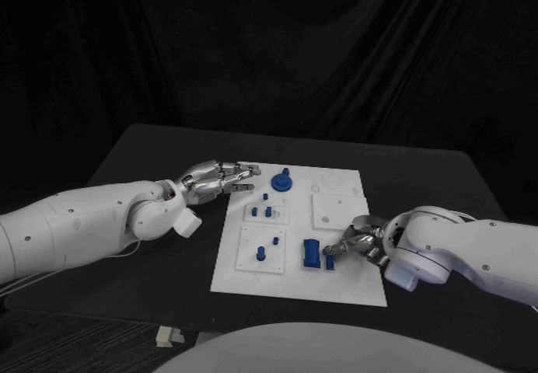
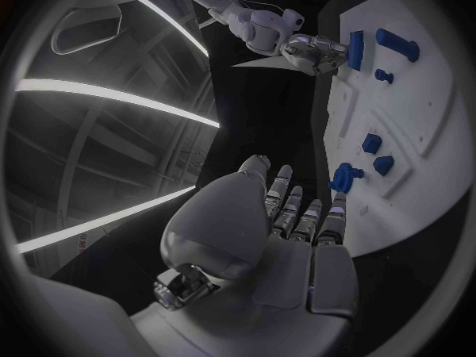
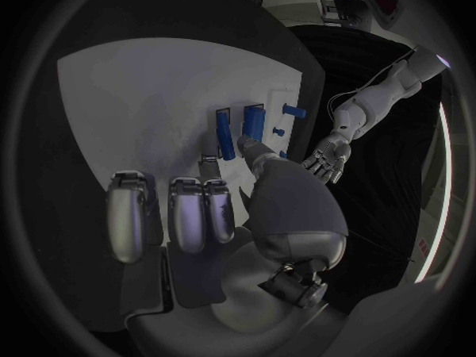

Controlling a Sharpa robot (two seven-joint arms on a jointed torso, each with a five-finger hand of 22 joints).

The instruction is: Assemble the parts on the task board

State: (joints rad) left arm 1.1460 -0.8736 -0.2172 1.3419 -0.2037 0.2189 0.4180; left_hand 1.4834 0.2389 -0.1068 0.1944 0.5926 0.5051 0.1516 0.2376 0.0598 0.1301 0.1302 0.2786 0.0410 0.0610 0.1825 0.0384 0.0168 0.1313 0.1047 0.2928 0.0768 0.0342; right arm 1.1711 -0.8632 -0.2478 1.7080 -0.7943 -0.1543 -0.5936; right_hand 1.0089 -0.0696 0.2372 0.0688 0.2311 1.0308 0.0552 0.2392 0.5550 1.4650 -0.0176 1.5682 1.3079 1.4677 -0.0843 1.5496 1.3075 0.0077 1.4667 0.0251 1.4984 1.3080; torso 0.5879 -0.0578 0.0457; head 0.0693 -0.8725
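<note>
On the board [image 1: 337, 280], the right hand [image 1: 357, 242] pinches a slim part [image 1: 330, 262]; a loose pinch could tip it. The left hand [image 1: 215, 180] hovers open.

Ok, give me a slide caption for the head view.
Both hands flank the white task board: left hand near a blue round part, right hand beside blue parts lying flat.

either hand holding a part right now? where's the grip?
Left hand holds nothing, fingers spread beside the board. Right hand touches the small blue bar; a grip cannot be told.
</note>
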